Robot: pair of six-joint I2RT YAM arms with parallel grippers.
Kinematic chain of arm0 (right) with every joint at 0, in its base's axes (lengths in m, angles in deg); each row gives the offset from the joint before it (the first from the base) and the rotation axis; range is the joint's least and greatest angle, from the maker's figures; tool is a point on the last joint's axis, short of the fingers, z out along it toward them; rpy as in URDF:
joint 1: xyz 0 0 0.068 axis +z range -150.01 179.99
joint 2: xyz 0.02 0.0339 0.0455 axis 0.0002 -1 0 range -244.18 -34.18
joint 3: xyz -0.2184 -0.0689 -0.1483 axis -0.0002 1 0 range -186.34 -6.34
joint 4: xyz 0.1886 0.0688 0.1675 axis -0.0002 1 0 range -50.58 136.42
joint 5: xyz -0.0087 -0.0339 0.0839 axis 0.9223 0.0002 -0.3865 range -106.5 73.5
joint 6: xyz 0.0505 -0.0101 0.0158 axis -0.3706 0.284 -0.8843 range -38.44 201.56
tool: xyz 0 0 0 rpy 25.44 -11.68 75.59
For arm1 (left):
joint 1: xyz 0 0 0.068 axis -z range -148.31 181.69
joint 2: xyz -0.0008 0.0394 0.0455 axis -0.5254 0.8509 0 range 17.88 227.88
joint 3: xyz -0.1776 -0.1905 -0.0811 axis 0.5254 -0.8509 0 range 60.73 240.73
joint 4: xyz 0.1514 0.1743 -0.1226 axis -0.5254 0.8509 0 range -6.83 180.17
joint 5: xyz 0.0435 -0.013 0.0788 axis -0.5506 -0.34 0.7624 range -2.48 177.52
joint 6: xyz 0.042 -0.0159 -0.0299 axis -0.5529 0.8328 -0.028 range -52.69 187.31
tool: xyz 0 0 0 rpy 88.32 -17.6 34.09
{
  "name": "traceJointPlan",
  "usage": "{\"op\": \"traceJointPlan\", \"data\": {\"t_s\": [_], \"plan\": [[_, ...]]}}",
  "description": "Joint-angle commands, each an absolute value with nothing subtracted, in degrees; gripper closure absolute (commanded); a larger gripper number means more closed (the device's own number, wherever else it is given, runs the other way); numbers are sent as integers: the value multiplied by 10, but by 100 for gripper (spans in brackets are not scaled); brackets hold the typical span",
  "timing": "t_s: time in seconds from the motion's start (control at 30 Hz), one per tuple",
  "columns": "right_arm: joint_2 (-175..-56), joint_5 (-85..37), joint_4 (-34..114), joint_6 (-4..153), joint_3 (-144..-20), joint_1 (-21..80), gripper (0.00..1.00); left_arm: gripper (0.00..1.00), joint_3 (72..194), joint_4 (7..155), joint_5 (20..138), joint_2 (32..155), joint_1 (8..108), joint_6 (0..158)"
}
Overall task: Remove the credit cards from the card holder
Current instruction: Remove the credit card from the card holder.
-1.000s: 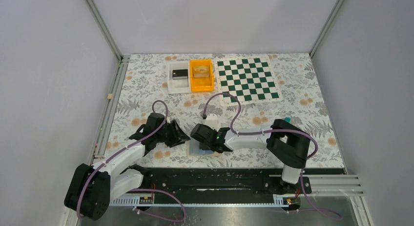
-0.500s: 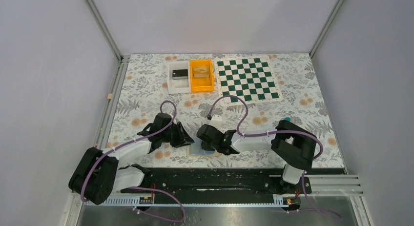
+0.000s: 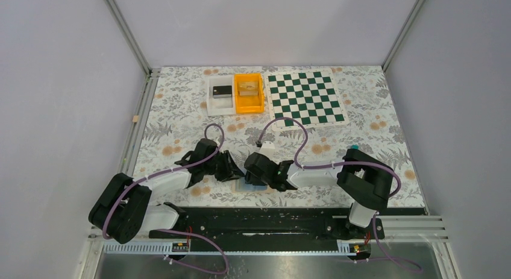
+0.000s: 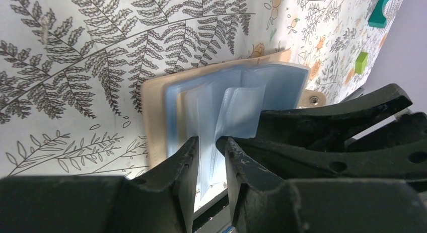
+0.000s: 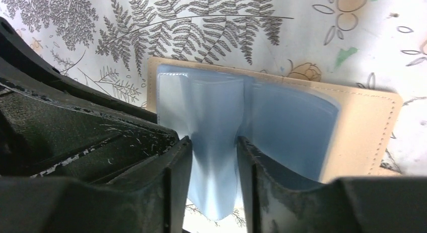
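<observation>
The card holder (image 3: 247, 185) lies open on the floral cloth near the table's front edge, between my two grippers. Its tan border (image 4: 153, 117) frames light-blue clear sleeves, and some sleeves stand up from the fold. My left gripper (image 4: 210, 142) is pinched narrowly on one raised sleeve (image 4: 207, 117). My right gripper (image 5: 214, 142) faces it from the other side, its jaws apart around another raised sleeve (image 5: 214, 117) of the card holder (image 5: 362, 122). From above, the left gripper (image 3: 236, 172) and right gripper (image 3: 252, 175) nearly touch. The credit cards are hidden; I see only sleeves.
At the back stand a white tray (image 3: 212, 104) holding a dark block, an orange bin (image 3: 249, 104) and a green chessboard mat (image 3: 306, 98). A teal piece (image 3: 354, 147) lies by the right arm. The black base rail (image 3: 265, 216) runs just in front of the card holder.
The left arm has slid right toward the card holder and its jaws have narrowed onto a sleeve. The right gripper's jaws have just spread apart.
</observation>
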State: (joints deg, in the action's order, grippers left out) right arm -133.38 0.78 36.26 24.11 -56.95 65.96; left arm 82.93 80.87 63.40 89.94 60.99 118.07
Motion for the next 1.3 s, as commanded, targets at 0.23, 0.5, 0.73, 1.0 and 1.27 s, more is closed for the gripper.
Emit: {"op": "traceJointPlan", "data": {"t_s": [0.23, 0.5, 0.73, 1.0, 1.27], "plan": [[-1291, 3, 417, 250, -569, 661, 36, 73, 849, 739, 599, 900, 622, 1208], [-1282, 9, 422, 260, -572, 661, 33, 73, 863, 762, 620, 896, 627, 1211], [-1304, 51, 524, 276, -637, 671, 23, 68, 887, 953, 789, 795, 605, 1207], [-1366, 76, 623, 272, -723, 686, 20, 64, 859, 1007, 800, 675, 515, 1206], [-1419, 87, 663, 266, -767, 693, 23, 65, 844, 1013, 773, 642, 478, 1198]]}}
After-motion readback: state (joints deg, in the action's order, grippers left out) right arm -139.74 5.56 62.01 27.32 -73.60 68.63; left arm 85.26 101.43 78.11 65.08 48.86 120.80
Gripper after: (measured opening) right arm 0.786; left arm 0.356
